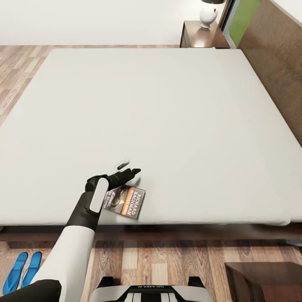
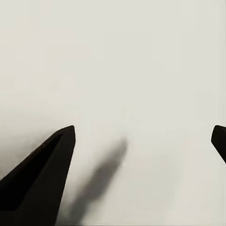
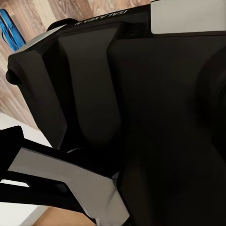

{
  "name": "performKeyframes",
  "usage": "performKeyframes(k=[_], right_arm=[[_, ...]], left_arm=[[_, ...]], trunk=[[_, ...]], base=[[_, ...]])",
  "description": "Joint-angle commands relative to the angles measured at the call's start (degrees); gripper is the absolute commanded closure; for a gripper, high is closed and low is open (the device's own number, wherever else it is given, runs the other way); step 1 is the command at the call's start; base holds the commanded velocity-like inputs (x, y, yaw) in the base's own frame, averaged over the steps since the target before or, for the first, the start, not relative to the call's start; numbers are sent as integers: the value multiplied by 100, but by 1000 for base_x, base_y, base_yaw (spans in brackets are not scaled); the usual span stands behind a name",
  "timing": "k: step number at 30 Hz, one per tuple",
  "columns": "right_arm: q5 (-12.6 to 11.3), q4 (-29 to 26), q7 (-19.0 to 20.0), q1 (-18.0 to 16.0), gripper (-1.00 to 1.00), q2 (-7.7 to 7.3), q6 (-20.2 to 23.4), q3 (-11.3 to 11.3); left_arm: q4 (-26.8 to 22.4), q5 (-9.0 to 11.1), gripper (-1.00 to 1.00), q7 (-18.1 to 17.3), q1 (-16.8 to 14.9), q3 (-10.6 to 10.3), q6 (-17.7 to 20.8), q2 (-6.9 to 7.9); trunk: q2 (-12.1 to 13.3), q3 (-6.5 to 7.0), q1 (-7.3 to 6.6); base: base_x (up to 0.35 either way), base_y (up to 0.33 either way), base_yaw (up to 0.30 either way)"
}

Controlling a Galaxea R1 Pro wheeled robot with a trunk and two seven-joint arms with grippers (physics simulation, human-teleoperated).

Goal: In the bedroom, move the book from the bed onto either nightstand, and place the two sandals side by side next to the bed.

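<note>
1. Not yet moved: small thin paperback book with orange band [image 1: 125, 201], lying flat near the side edge of the light grey-white mattress of the dark-framed bed [image 1: 167, 117].
2. Already side by side on the wood floor beside the bed: two flat bright blue sandals [image 1: 22, 270].
3. Free for the book: dark reddish-brown wooden nightstand [image 1: 201, 37] at the far corner.
4. Reaching over the book, left gripper [image 1: 128, 167], fingers spread wide, holding nothing.
5. Right gripper: cannot tell.

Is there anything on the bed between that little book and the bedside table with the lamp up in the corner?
No. In the head view, only bare mattress stretches from the book to the bedside table.
</note>
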Motion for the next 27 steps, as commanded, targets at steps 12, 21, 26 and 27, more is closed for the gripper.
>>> performKeyframes(k=[12, 21, 26, 27], right_arm=[[-27, 0, 32, -2, -100, 0, 60, -22], [-27, 0, 35, -2, -100, 0, 60, -22], [-27, 0, 35, -2, -100, 0, 60, -22], [-27, 0, 35, -2, -100, 0, 60, -22]], left_arm=[[4, 25, -100, 12, 0, 18, 45, -6], [4, 25, -100, 12, 8, 18, 45, -6], [3, 25, -100, 12, 9, 18, 45, -6], [3, 25, -100, 12, 9, 18, 45, -6]], trunk=[[-1, -16, 0], [-1, -16, 0], [-1, -16, 0], [-1, -16, 0]], base=[[0, 0, -139], [0, 0, -24], [0, 0, -5], [0, 0, -75]])
